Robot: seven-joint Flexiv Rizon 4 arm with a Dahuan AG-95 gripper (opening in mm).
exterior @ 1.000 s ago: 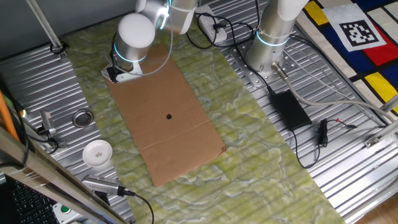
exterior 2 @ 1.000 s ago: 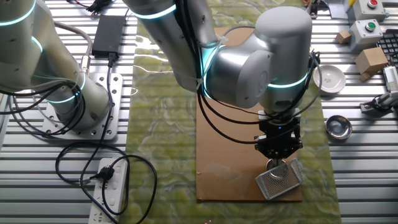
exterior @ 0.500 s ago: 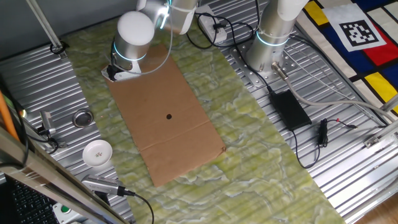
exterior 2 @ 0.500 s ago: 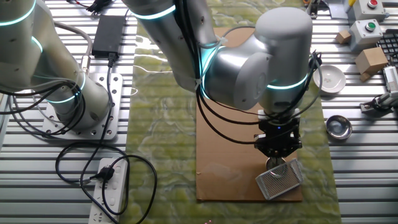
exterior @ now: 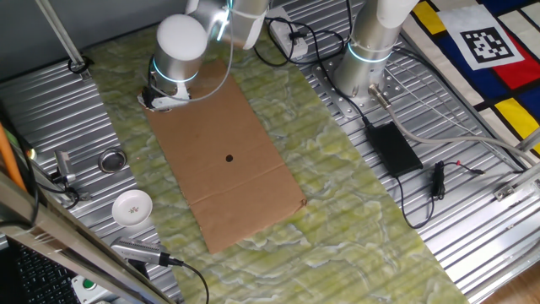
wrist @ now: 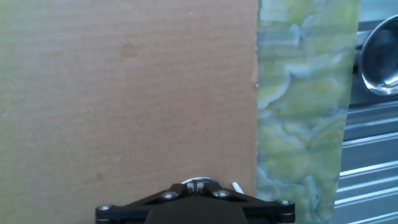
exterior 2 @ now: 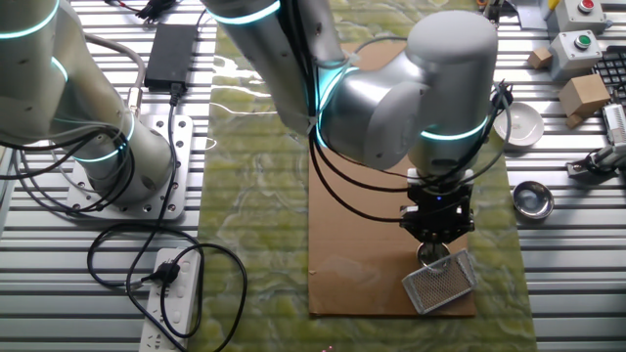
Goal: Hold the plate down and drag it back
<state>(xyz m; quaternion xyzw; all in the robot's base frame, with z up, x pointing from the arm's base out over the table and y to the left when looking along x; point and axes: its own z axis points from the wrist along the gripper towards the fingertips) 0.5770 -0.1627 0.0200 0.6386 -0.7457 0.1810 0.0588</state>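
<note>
The plate (wrist: 198,182) is a small shiny grey disc; only a sliver of it shows at the bottom of the hand view, right under my fingertips. In the other fixed view it glints (exterior 2: 431,256) just below my gripper (exterior 2: 436,246), near the end of the brown cardboard sheet (exterior 2: 362,235). My gripper (wrist: 198,185) points down at a slant with its fingers closed together, their tips on the plate. In one fixed view the arm's wrist hides both gripper (exterior: 162,98) and plate.
A grey mesh rectangle (exterior 2: 440,282) lies beside the plate at the cardboard's end. A thicker metal ring with a dark centre (exterior 2: 534,198) (wrist: 380,55) and a white patterned bowl (exterior 2: 516,123) (exterior: 132,208) sit on the ribbed metal table. Green marbled cloth (wrist: 305,106) borders the cardboard.
The wrist has barely moved. The mesh rectangle, ring and bowl have not moved.
</note>
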